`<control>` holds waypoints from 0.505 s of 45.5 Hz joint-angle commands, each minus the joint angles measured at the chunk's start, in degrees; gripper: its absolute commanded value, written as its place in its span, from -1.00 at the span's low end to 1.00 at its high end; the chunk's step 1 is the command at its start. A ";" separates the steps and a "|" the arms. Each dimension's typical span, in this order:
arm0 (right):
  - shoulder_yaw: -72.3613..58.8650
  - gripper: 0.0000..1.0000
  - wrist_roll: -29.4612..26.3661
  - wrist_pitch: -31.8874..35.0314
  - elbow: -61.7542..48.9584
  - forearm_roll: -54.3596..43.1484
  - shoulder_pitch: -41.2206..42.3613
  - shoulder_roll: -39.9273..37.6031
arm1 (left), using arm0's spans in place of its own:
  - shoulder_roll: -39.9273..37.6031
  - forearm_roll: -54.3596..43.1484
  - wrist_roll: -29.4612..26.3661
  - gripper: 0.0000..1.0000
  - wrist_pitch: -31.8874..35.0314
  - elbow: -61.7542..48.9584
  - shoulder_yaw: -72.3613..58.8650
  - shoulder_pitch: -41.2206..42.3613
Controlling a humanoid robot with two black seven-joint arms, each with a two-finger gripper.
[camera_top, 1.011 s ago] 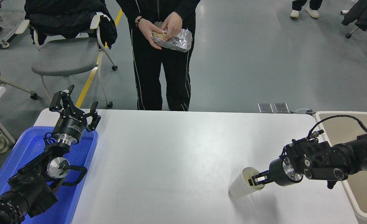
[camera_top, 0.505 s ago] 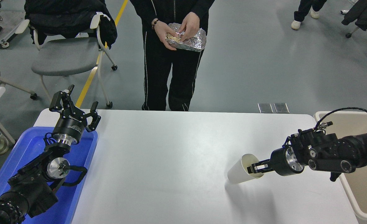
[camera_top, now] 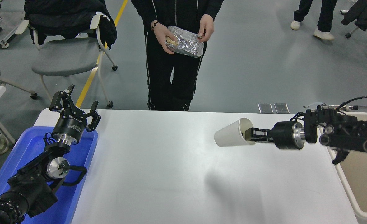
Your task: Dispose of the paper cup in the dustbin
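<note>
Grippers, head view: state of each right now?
Left gripper: open, empty, over the blue tray.
Right gripper: shut on the paper cup, held off the table.

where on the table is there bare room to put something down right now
Most of the white table is bare: the wide stretch between the blue tray at the left edge and the dustbin at the right. The left gripper is parked over the tray. It is crowded only at the far right, where the right gripper holds the paper cup above the tabletop.

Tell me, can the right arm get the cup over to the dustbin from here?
Probably yes. The right gripper holds the paper cup by its rim, lifted off the table; the dustbin sits open beside that arm, with nothing between.
</note>
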 commanded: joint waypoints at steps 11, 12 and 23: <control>17.59 -1.00 1.01 2.86 0.57 10.87 -1.32 -7.30 | -0.01 0.01 -0.05 1.00 0.00 -0.01 0.00 0.00; 18.29 -1.00 1.10 2.86 0.57 10.87 -1.76 -7.39 | -0.01 0.01 0.04 1.00 0.00 -0.01 0.00 0.00; 20.93 -1.00 1.01 1.54 -1.09 10.78 -5.63 -8.45 | -0.01 0.01 -0.05 1.00 0.00 -0.01 0.00 0.00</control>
